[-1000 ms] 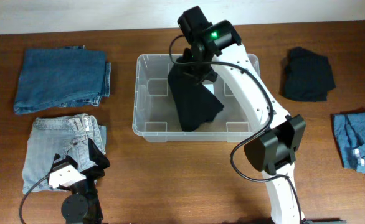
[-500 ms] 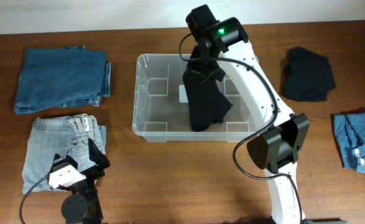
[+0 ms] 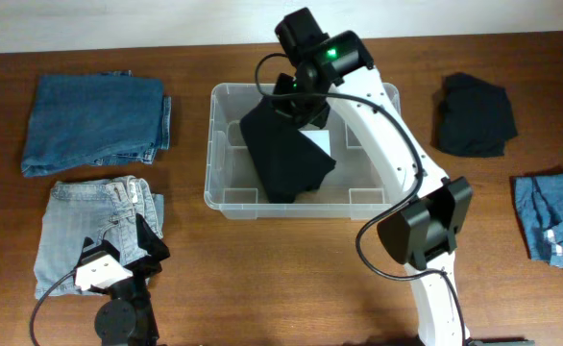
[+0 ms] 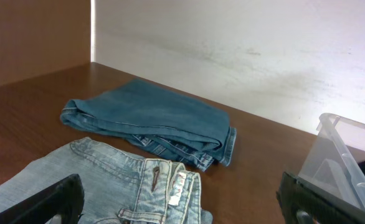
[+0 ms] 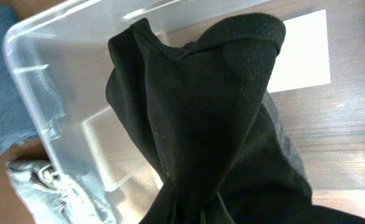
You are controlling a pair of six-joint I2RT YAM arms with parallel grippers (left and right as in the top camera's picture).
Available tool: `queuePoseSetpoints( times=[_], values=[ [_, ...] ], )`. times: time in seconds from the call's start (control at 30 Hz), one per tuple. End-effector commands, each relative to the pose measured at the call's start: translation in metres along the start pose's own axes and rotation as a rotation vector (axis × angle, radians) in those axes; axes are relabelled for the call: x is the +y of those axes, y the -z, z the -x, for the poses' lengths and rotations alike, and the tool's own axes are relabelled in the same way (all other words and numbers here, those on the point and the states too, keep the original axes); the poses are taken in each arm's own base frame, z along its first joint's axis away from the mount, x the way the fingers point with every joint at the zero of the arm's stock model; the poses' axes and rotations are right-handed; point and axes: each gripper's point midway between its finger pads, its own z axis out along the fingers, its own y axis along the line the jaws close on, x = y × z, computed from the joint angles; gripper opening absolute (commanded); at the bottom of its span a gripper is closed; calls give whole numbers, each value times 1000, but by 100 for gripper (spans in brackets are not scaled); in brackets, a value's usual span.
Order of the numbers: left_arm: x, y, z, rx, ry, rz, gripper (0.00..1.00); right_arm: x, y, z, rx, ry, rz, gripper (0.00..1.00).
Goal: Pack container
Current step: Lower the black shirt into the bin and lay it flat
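Two arms: right arched over the container point(image 3: 220, 144), left low at the front-left.
Right gripper point(image 3: 293, 94): clamped on black garment point(image 3: 281, 159) hanging into container.
Left gripper point(image 4: 179, 205): wide apart, empty.
Container: mid-table.

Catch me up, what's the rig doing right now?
The right gripper is shut on a black garment and holds it hanging over the clear container, not yet released. The left gripper is open and idle over the light jeans. Folded blue jeans, a second black garment and a blue denim piece lie on the table outside the bin.
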Motion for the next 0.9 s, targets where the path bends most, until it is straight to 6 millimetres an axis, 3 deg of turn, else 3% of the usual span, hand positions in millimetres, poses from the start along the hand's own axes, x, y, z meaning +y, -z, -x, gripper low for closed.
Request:
queuePoseSetpoints(
  times=[0.0,0.13,0.23,0.33,0.4,0.5,0.77,0.87],
  values=[
    [3,0,0,-3,2,15,99,-30,7,23,-59,-35,-78,4],
    [3,0,0,-3,2,15,99,-60,-2,31,-46,-86,-147,4],
    [3,0,0,-3,2,15,99,-85,-22,32,-8,-124,-193,4],
    [3,0,0,-3,2,15,99,-115,-44,29,28,-155,-256,9],
    [3,0,0,-3,2,15,99,-130,-48,31,18,-162,-309,15],
    [3,0,0,-3,2,15,99,-151,-42,43,-41,-101,-410,20],
    [3,0,0,-3,2,15,99,-190,-14,62,-158,-25,-656,21],
    [3,0,0,-3,2,15,99,-195,1,65,-179,-15,-707,22]
  ],
)
